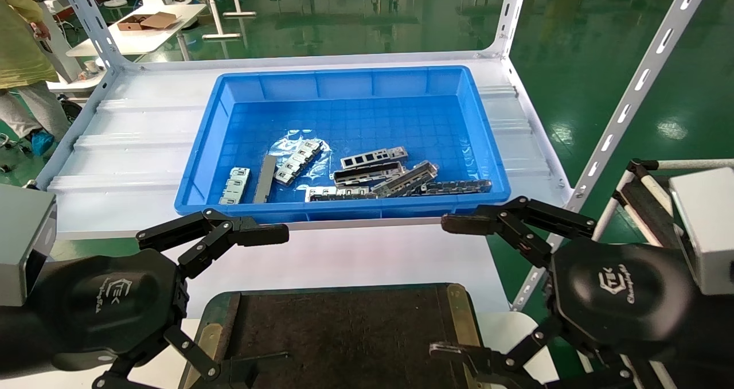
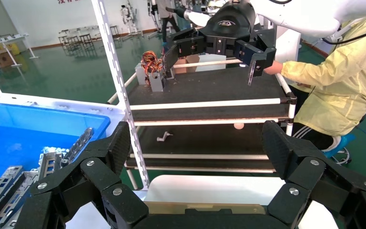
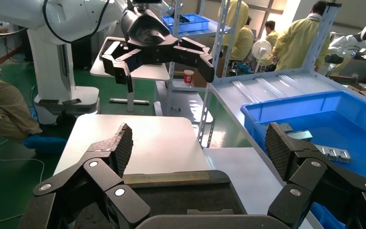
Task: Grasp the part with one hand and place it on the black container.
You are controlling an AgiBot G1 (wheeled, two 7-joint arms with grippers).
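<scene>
The part (image 1: 374, 157), a thin flat silver strip with rectangular cutouts, lies in the blue bin (image 1: 344, 85) among other metal pieces. The black container (image 1: 344, 331) sits at the near edge, between my two grippers; its brass-stripped rim shows in the left wrist view (image 2: 205, 207) and the right wrist view (image 3: 171, 179). My left gripper (image 1: 276, 296) is open and empty at the container's left side, also seen in its wrist view (image 2: 198, 148). My right gripper (image 1: 442, 288) is open and empty at the container's right side, also seen in its wrist view (image 3: 200, 148).
Thicker dark-channelled bars (image 1: 401, 179) and short silver blocks (image 1: 235, 185) lie in the bin beside the part. The bin stands on a white shelf (image 1: 132, 148) with slotted uprights (image 1: 625, 108). A person in yellow (image 1: 17, 39) stands at the far left.
</scene>
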